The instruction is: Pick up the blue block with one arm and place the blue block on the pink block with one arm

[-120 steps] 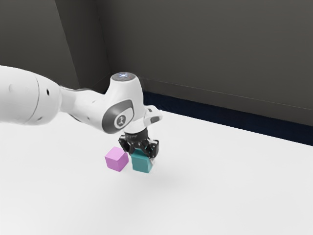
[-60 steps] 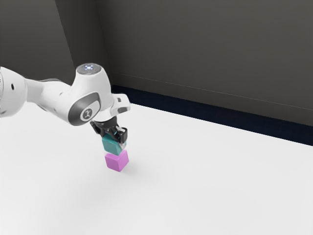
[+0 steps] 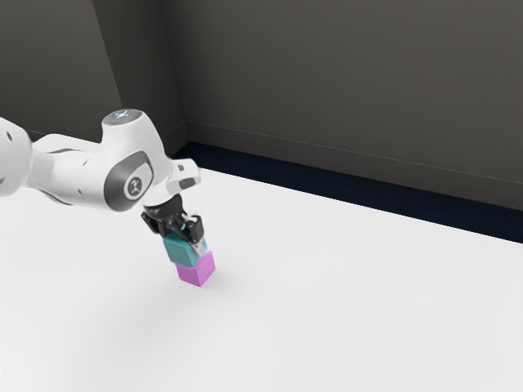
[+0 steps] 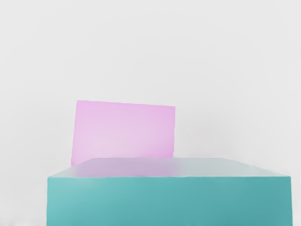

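Observation:
The teal-blue block (image 3: pixel 183 251) is held between my black fingers, and my gripper (image 3: pixel 181 242) is shut on it. It is tilted close above the pink block (image 3: pixel 196 269), off to one side, which rests on the white table (image 3: pixel 343 294). I cannot tell whether the two blocks touch. Under my hand the blue block (image 4: pixel 169 193) looms large and close, with the pink block (image 4: pixel 124 132) partly hidden behind and below it.
The white tabletop spreads wide to the exterior view's right and front. A dark wall (image 3: pixel 343 82) with a dark blue base strip (image 3: pixel 368 196) runs along the table's far edge.
My arm lifted the blue block from the table beside the pink block, carried it toward the exterior view's left, and has now brought it close above the pink block.

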